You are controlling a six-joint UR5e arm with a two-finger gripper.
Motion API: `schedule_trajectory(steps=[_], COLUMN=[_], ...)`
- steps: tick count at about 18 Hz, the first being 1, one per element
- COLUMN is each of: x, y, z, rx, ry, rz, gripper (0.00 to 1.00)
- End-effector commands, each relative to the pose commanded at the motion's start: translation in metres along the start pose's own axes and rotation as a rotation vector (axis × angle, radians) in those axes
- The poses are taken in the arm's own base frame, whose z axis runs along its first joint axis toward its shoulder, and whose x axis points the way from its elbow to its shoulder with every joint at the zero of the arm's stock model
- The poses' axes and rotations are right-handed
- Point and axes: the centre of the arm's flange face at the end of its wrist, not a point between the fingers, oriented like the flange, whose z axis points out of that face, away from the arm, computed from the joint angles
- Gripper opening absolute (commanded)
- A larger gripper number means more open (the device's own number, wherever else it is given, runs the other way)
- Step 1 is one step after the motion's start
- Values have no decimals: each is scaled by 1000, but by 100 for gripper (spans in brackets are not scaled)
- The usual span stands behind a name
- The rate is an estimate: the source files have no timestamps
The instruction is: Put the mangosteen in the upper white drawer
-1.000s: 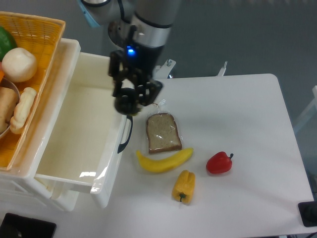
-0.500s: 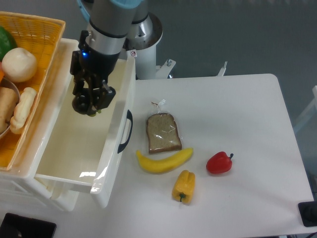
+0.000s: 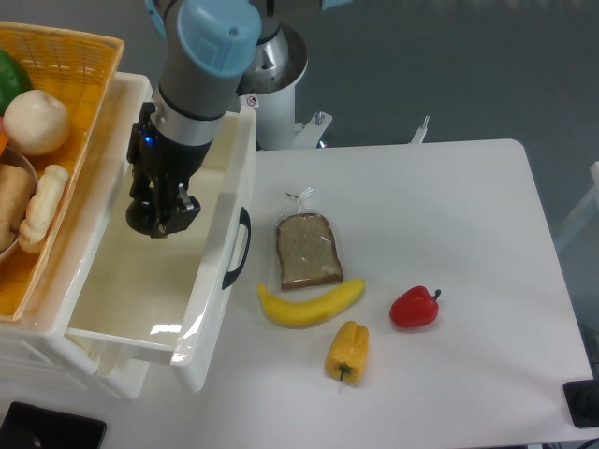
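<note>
The upper white drawer (image 3: 211, 271) stands pulled out at the left, deep and glossy, with a curved black handle (image 3: 239, 249) on its front. My gripper (image 3: 154, 220) hangs inside the drawer's opening, near its back half, fingers pointing down. It is shut on the mangosteen (image 3: 150, 222), a small dark round fruit that shows between the fingertips. The fruit is held above the drawer floor.
A yellow wicker basket (image 3: 80, 89) with vegetables sits on top of the drawer unit at the far left. On the white table lie a bagged bread slice (image 3: 307, 250), a banana (image 3: 311, 303), a yellow pepper (image 3: 347, 351) and a red bell pepper (image 3: 415, 307).
My gripper carried the mangosteen left from above the drawer's handle, over the front wall, into the drawer's opening. In the last half second it shifted slightly left and lower.
</note>
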Motion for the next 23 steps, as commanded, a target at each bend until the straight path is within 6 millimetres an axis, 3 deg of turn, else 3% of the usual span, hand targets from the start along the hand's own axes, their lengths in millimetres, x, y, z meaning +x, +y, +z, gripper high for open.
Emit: schedule_trajectory(steps=[4,8,11,19,21,23], x=[1,2,1,-2,-6,-19], y=[-4,-5,-7,-10,-8,17], z=[6,6,3,-16,-36,-77], rx=[-1,-2,-1,6,17,34], ry=[11,11,5,-28,-65,-141], rz=[43,59,62,64,42,-44], gripper=[49,66,98,100,100,100])
